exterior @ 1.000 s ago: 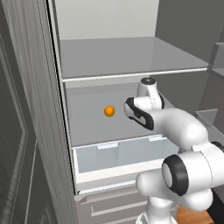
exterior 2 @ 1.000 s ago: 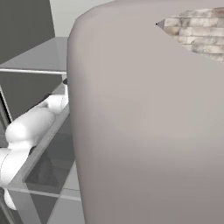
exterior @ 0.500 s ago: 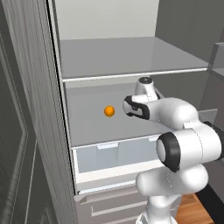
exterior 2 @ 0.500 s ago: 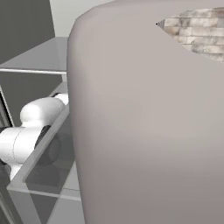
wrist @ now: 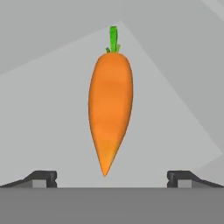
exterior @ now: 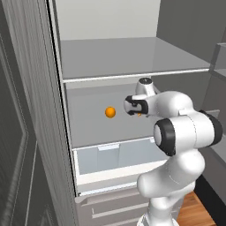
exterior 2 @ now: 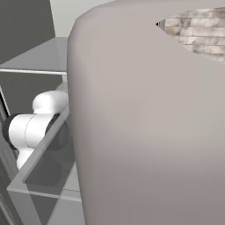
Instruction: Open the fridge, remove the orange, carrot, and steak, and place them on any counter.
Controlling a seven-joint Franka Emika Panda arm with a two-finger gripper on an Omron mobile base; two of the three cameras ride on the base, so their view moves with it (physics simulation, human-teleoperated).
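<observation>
Evidently reaching for the tapered orange carrot (wrist: 110, 105) on the open light-grey fridge's (exterior: 132, 57) shelf, the spread, empty two-finger gripper (wrist: 111, 177) must next advance and pinch it.

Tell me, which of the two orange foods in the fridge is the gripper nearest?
The carrot, long and tapered with a green tip, lies ahead of the open gripper fingertips; the round orange sits apart.

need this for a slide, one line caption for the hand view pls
Open gripper lined up on a tapered orange carrot with a green tip, lying on the grey fridge shelf.
</observation>
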